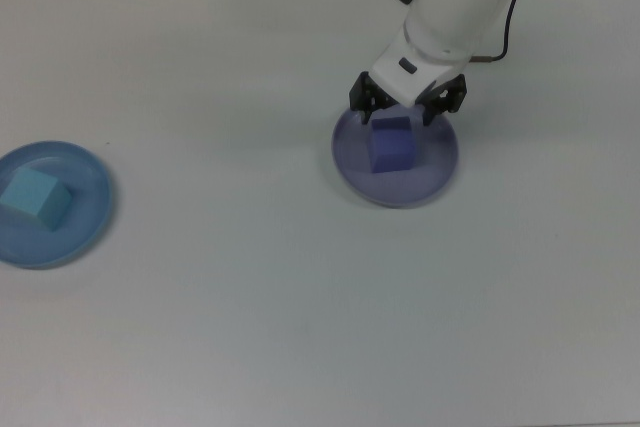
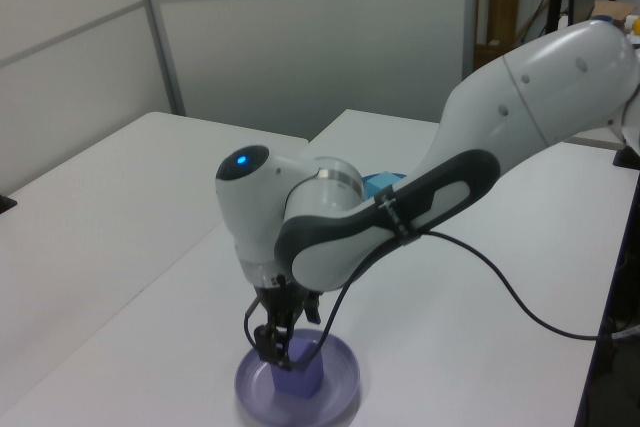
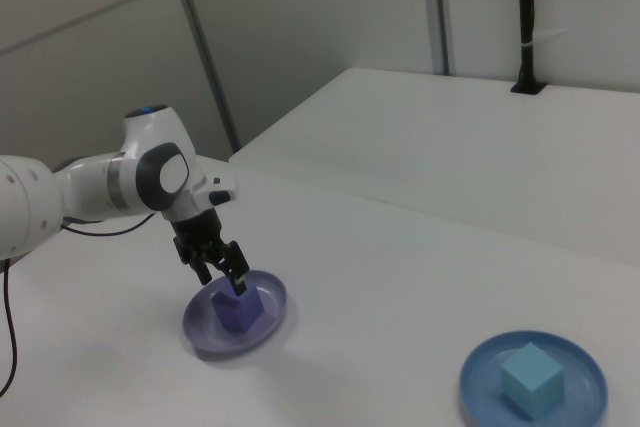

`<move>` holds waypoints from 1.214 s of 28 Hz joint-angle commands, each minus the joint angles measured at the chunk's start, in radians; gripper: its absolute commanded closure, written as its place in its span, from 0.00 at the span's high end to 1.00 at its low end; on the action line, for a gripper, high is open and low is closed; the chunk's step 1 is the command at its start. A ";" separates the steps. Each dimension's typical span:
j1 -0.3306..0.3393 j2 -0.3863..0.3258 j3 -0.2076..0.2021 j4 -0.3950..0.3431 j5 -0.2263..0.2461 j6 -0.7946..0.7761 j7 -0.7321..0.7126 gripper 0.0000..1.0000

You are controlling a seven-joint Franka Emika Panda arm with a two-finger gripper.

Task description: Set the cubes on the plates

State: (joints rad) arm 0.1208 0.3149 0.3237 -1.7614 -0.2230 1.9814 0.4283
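Two plates on the white surface, light blue plate at the top view's left edge holding one turquoise cube, lavender plate right of centre holding one indigo cube, pincer open just above it, fingers spread and not touching.

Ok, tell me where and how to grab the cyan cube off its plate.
Grip the cyan cube across two opposite upright faces, coming straight down from above. It sits flat inside the light blue plate, whose raised rim would likely block a low sideways approach, while its top and sides stand clear. Turn the hand to match the cube's slight rotation in the top view.
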 commanded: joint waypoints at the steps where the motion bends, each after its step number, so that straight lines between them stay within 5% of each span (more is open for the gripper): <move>1: -0.012 -0.103 -0.014 -0.015 -0.009 -0.073 0.017 1.00; 6: -0.038 -0.189 -0.055 -0.013 0.030 -0.128 -0.051 1.00; 9: -0.036 -0.250 -0.120 -0.001 0.118 -0.190 -0.166 1.00; 12: -0.033 -0.289 -0.163 0.010 0.160 -0.239 -0.223 1.00; 19: -0.030 -0.381 -0.270 0.016 0.166 -0.311 -0.282 1.00; 25: -0.032 -0.382 -0.370 0.054 0.166 -0.312 -0.335 1.00; 34: -0.044 -0.355 -0.382 0.089 0.172 -0.303 -0.373 1.00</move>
State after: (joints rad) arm 0.0798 -0.0662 -0.0608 -1.7002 -0.0795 1.6869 0.0777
